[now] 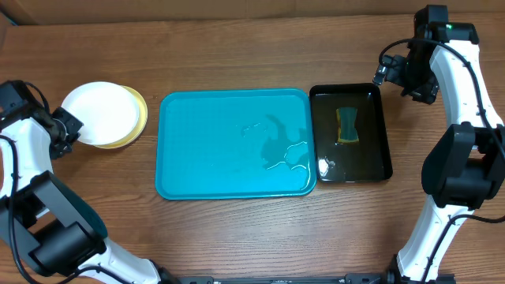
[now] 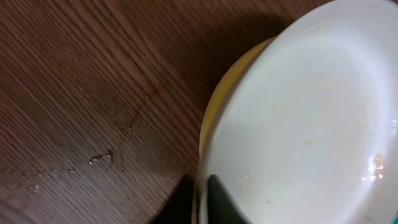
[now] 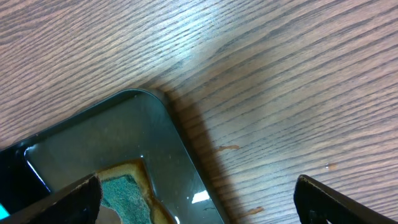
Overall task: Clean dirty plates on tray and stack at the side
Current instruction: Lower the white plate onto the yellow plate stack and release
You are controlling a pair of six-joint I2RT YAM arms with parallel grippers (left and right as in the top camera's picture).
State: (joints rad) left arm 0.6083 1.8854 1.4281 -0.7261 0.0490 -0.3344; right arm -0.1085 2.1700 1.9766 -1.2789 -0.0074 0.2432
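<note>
– White plate (image 2: 298,112) fills most of the left wrist cam. It's held up above the yellow-green plate (image 2: 227,84), whose rim peeks out on the left. Anyone make out the left jaws (image 1: 68,126)?
– Barely. One dark finger (image 2: 217,200) pokes in at the bottom edge, right at the white rim, over the plate's inside. Other one's just a dark blur on the rim's far side, but they're clenched on the rim tbh.
– Arm pose?
– From overhead the left arm (image 1: 24,150) is folded at the far left, wrist pointing right, jaws right at the white plate's left edge. Yellow-green plate's on the surface (image 1: 237,55), just left of the tray (image 1: 213,142), not touching it afaict. Two plates there in all.
– And the right side?
– Right arm (image 1: 465,79) reaches up to the far right corner. Right jaws (image 3: 198,186) are spread wide, gripping nothing, hovering over the black tray (image 3: 93,143) corner w/ the sponge (image 3: 124,186) in it. Plates are well apart from those jaws, whole tray btwn them. Tray has some water (image 1: 288,154) pooled near its right side.
</note>
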